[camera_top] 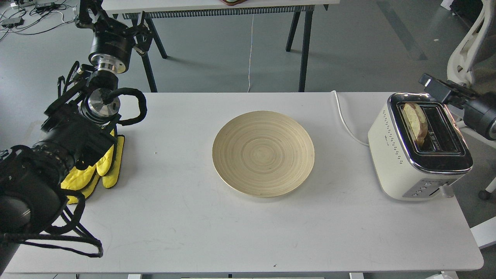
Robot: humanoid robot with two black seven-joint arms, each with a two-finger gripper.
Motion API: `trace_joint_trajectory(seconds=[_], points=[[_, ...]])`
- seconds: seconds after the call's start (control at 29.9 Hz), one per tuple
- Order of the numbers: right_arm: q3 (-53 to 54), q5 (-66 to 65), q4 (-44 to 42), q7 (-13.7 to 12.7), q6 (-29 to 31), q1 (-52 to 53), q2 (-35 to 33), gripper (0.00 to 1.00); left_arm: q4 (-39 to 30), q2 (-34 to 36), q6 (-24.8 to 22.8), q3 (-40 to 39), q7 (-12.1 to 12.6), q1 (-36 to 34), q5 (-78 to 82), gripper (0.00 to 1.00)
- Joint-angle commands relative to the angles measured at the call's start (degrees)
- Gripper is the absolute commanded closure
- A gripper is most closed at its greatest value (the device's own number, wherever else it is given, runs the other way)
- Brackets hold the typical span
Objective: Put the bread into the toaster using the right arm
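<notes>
Round beige wooden plate (263,154) centre; at 3 o'clock, cream chrome-topped toaster (420,149) holds speckled brown-crusted bread (415,122) upright, edge-on in its left slot. Right gripper (430,83): finger state indiscernible; left gripper (87,11): open and empty.

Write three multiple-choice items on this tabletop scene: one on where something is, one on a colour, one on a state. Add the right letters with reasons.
1. Where is the bread?
A. on the plate
B. in the toaster's left slot
C. on the bare table

2. What colour are the gloves by the left arm?
A. yellow
B. red
C. blue

3. What is on the wooden plate?
A. a slice of bread
B. a glove
C. nothing

Key:
1 B, the slice stands in the slot of the toaster that lies nearer the plate.
2 A, they show bright yellow under the black arm.
3 C, only its bare ringed wood shows.
</notes>
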Motion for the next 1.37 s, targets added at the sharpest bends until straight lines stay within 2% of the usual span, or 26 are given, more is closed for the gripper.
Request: trace_joint_trajectory(seconds=[0.0, 0.1, 0.2, 0.27, 0.37, 0.44, 0.54, 0.7, 0.94, 1.07, 1.27, 1.34], points=[[6.9, 9.4, -1.2, -0.1, 0.5, -0.2, 3.6, 0.01, 0.0, 0.0, 0.0, 0.0, 0.0, 0.0, 0.0, 0.0], [10.8, 20.1, -5.1, 0.1, 0.8, -0.1, 9.1, 0.01, 0.0, 0.0, 0.0, 0.0, 0.0, 0.0, 0.0, 0.0], [15.4, 27.5, -11.0, 0.4, 3.7, 0.0, 15.9, 0.0, 0.0, -0.1, 0.0, 0.0, 0.0, 0.0, 0.0, 0.0], [19.5, 30.7, -15.5, 1.3, 7.8, 0.0, 19.9, 0.0, 0.0, -0.1, 0.0, 0.0, 0.0, 0.1, 0.0, 0.0], [26.3, 35.9, -23.9, 5.3, 16.6, -0.1, 25.7, 0.0, 0.0, -0.1, 0.0, -0.2, -0.1, 0.1, 0.0, 0.0], [30.3, 40.3, -30.0, 7.1, 22.9, -0.1, 29.5, 0.0, 0.0, -0.1, 0.0, -0.2, 0.0, 0.1, 0.0, 0.0], [35.3, 49.8, -38.3, 6.8, 31.2, -0.2, 34.5, 0.0, 0.0, -0.1, 0.0, -0.1, 0.0, 0.1, 0.0, 0.0], [36.9, 63.7, -46.4, 6.3, 39.3, -0.3, 37.8, 0.0, 0.0, 0.1, 0.0, -0.1, 0.1, 0.1, 0.0, 0.0], [38.1, 66.1, -50.7, 5.5, 39.9, 0.0, 41.8, 0.0, 0.0, 0.3, 0.0, 0.0, 1.0, 0.0, 0.0, 0.0], [39.5, 66.1, -51.3, 6.1, 40.0, -0.2, 42.2, 0.0, 0.0, 0.3, 0.0, 0.0, 2.1, -0.1, -0.1, 0.0], [39.6, 66.0, -53.0, 6.5, 39.8, 0.3, 45.1, 0.0, 0.0, 0.5, 0.0, 0.2, 2.5, -0.1, 0.0, 0.0], [39.5, 66.0, -52.9, 6.5, 39.7, 0.5, 45.1, 0.0, 0.0, 0.5, 0.0, 0.2, 3.9, -0.1, 0.0, 0.0]])
